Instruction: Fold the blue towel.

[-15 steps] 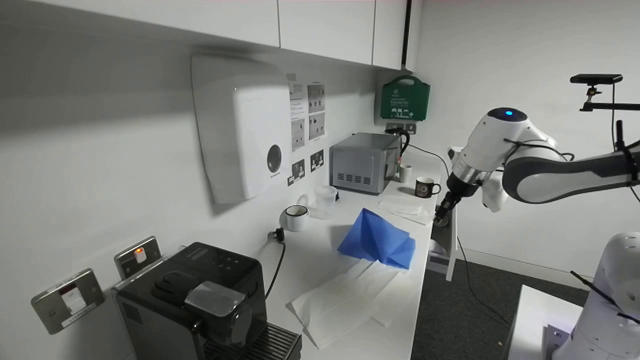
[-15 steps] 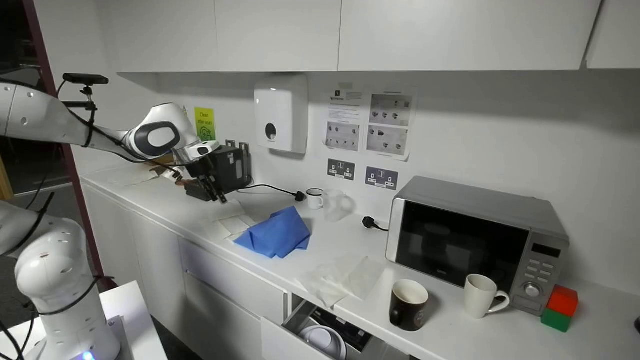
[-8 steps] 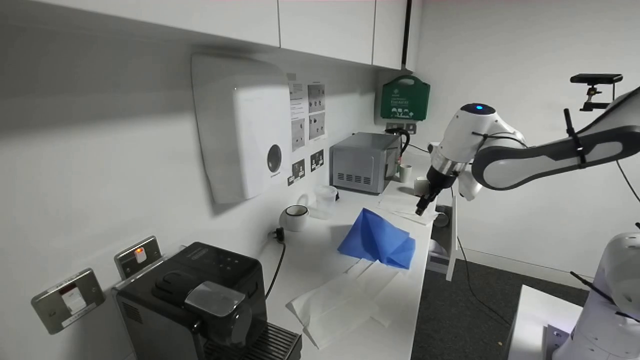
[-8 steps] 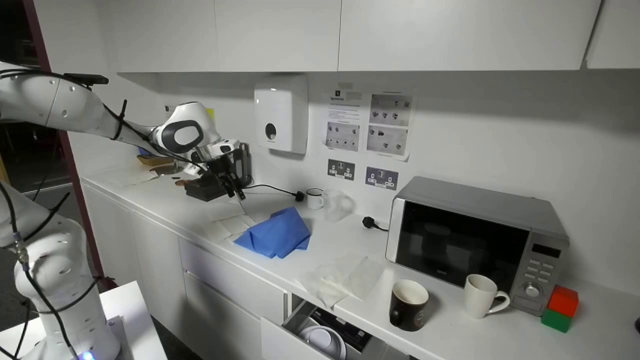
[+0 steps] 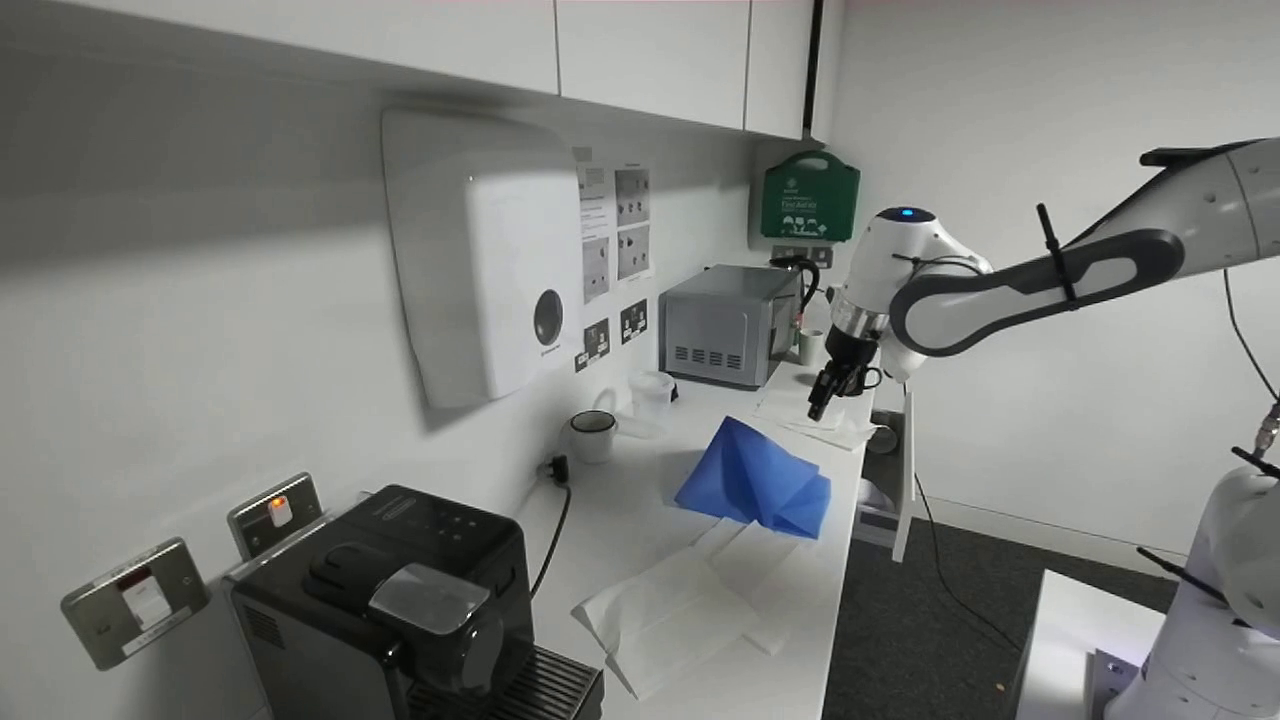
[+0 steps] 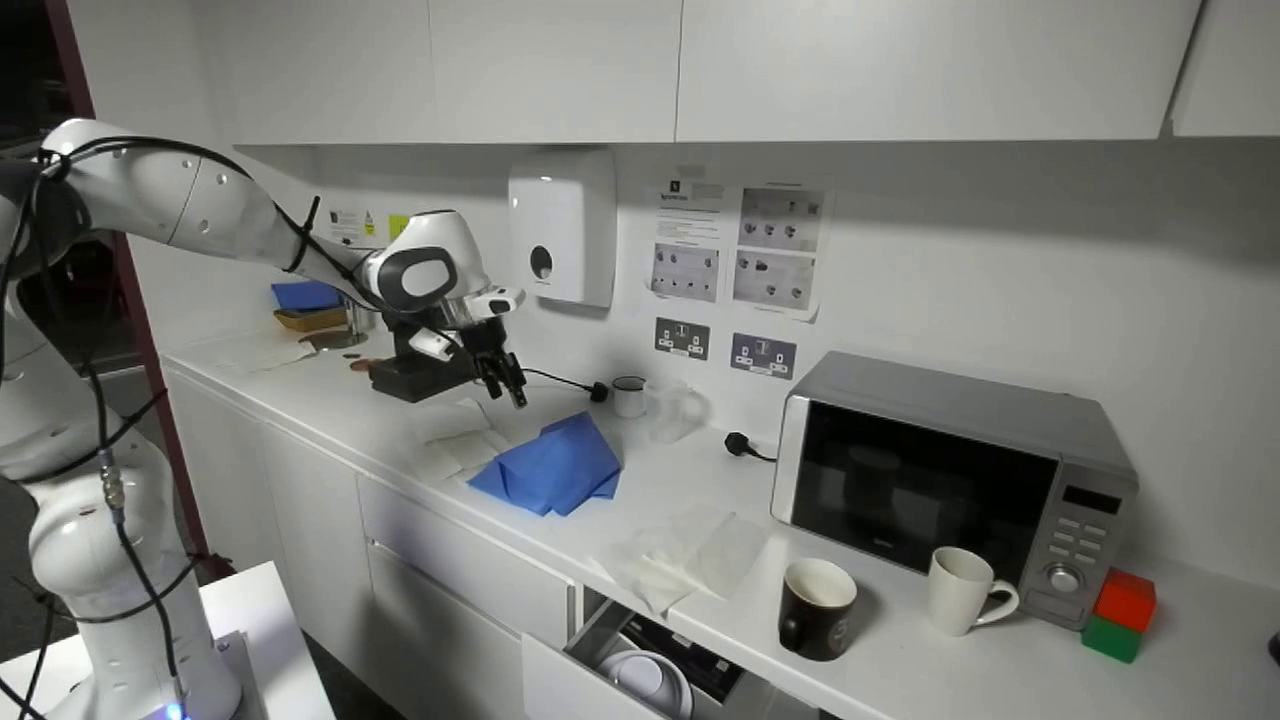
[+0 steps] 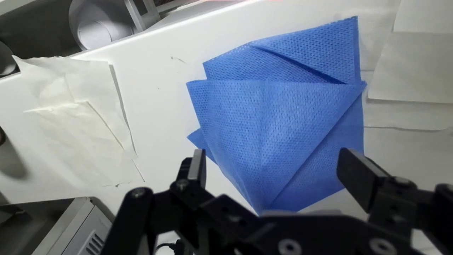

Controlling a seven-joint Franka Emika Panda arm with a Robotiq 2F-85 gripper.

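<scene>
Bright-blue creased cloth towel [image 7: 276, 117] lies in overlapping layers on the white bench [image 7: 159, 120], near the front edge, a bare strip between. Wrist view: I have open bench left of it, then thin white paper sheets [image 7: 81, 141]; at right, pale oblong paper pieces [image 7: 414, 71] run up to its side, whether under it I can't tell. In an exterior view, an open white drawer [image 6: 575, 690] juts past the edge. My jaws stand wide apart above the towel, empty, clear of it and the bench.
</scene>
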